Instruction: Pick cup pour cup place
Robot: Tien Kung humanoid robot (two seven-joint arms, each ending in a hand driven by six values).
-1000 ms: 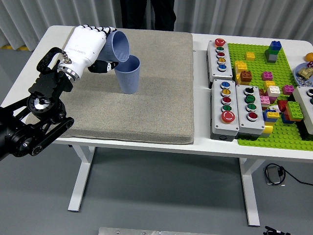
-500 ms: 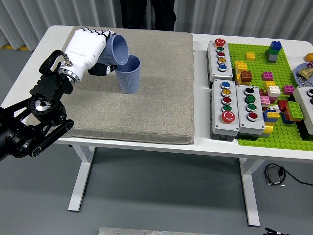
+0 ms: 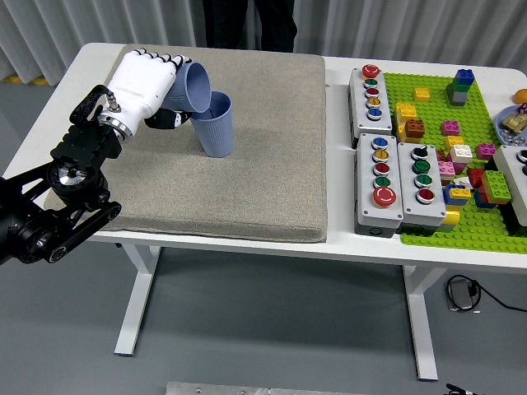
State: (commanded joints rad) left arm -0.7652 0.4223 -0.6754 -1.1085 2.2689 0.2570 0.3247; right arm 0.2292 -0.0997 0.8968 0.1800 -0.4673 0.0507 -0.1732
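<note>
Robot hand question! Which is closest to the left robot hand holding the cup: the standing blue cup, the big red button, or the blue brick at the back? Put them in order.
From the left robot hand, in the head view:
1. Standing blue cup, right beside it on the mat.
2. Big red button, on the control box toward the right.
3. Blue brick, far right, at the back of the green baseplate.

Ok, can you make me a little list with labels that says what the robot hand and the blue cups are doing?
Left hand: white five-fingered robot hand, gripping a cup
Held cup: blue ribbed plastic cup, tipped over with its mouth above the other cup
Standing cup: second blue ribbed cup, upright on the mat, tilted slightly
Mat: grey fabric pad covering the table's left part
Right hand: not in view
Nearby: grey button boxes and green brick baseplate to the right
Person: standing at the far side, hands not visible
</note>
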